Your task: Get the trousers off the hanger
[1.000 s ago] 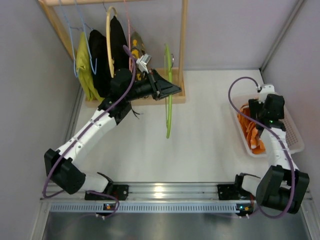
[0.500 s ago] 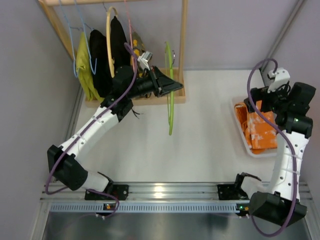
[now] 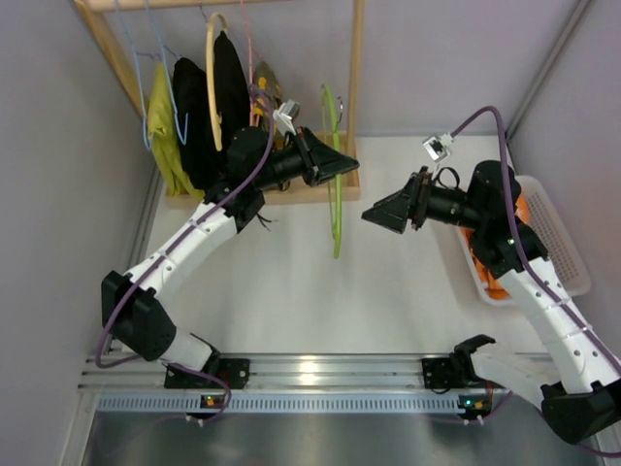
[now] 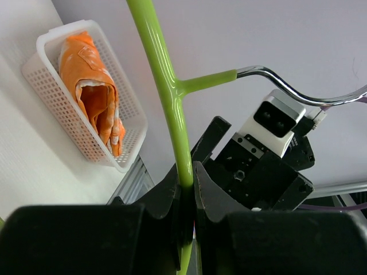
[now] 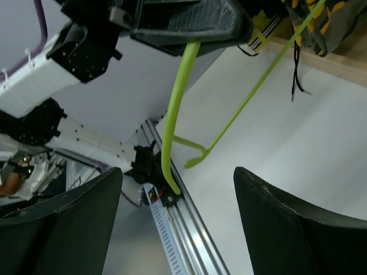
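the trousers sit in the basket — right end effector swung away empty, spread; left end effector pinches the hanger.

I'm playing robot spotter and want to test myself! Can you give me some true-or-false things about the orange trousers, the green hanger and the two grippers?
1. The orange trousers lie in the white basket. True.
2. The left gripper is shut on the lime-green hanger. True.
3. The hanger has clothes on it. False: it is bare.
4. The right gripper grips the hanger. False: it is open, empty and apart from the hanger.
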`<action>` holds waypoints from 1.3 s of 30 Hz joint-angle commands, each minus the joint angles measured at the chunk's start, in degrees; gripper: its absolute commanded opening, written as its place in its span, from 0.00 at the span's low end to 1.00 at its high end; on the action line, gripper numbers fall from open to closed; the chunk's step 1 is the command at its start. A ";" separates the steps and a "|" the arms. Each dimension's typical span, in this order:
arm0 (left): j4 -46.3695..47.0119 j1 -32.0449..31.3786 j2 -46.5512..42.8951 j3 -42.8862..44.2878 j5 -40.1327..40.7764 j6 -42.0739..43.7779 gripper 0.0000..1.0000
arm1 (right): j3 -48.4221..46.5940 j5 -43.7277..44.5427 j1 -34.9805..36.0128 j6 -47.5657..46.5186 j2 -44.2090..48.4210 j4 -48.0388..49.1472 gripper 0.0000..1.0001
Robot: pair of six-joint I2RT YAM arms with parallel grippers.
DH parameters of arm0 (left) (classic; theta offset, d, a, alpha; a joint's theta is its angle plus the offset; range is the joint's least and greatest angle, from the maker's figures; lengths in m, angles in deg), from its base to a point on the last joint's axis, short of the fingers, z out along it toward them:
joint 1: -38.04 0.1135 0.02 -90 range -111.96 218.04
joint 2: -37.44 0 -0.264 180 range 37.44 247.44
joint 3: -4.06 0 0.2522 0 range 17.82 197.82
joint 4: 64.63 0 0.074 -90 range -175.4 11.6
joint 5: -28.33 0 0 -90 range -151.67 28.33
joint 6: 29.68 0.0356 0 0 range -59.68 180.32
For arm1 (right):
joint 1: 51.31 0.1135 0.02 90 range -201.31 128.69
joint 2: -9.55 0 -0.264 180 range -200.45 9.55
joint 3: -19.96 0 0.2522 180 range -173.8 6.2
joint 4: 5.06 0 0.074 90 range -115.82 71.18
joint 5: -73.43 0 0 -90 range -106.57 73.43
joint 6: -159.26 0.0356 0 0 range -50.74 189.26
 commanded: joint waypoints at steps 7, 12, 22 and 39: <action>6.32 0.11 -0.05 3.43 1.51 0.43 0.00 | -4.24 17.21 13.51 2.18 -5.86 8.35 0.66; 6.32 0.02 0.13 3.70 1.69 0.43 0.00 | -4.59 18.35 16.24 0.95 -8.15 10.27 0.59; 6.32 0.20 0.22 4.06 1.78 1.13 0.00 | -6.26 18.53 19.76 -0.10 -11.14 11.06 0.13; 2.54 2.40 -6.98 -1.48 0.64 7.01 0.70 | -7.05 27.57 16.86 -2.12 -5.87 3.07 0.00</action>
